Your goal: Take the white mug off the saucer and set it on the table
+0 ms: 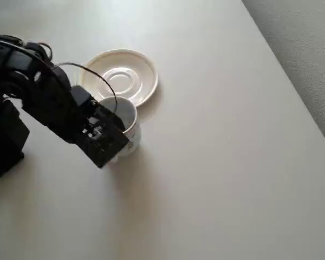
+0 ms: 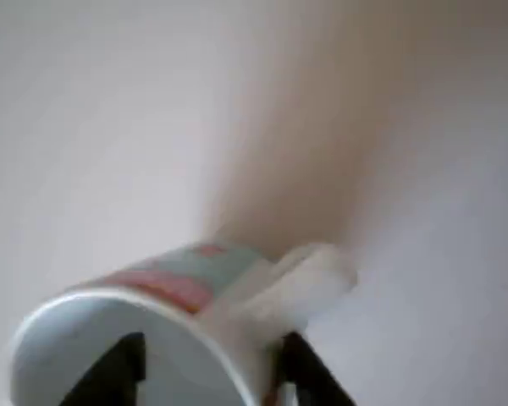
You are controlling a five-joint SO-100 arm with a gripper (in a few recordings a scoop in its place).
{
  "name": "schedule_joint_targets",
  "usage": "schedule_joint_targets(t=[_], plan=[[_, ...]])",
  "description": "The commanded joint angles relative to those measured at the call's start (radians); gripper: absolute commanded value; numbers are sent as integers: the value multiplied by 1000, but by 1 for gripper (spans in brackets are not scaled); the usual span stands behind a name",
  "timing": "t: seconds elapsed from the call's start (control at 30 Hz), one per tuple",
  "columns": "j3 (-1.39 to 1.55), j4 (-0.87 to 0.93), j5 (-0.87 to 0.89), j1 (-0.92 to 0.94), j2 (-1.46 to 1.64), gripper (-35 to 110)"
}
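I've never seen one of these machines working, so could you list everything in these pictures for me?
white mug: one, white with teal and red print, off the saucer, just below it in the overhead view, partly under the arm.
saucer: one, cream-white, bare, upper left of the overhead view.
table: one, beige-white, under everything.
floor: grey, textured, beyond the table's right edge.
arm: one, black, reaching in from the left.
end effector: one, dark fingers either side of the mug's rim wall in the wrist view.
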Motion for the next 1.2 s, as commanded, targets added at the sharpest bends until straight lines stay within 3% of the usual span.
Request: schedule_joint_targets(t=[0.0,0.17,0.33,0.43,0.5,0.87,1.17], plan=[[-15,75,77,-84,344,20],[-11,219,152,-216,675,20],[-6,350,342,-316,896,19],[37,388,474,-350,917,7],[101,385,546,-368,916,-1],[704,249,764,-511,1078,-2],[726,247,811,-488,1078,0]])
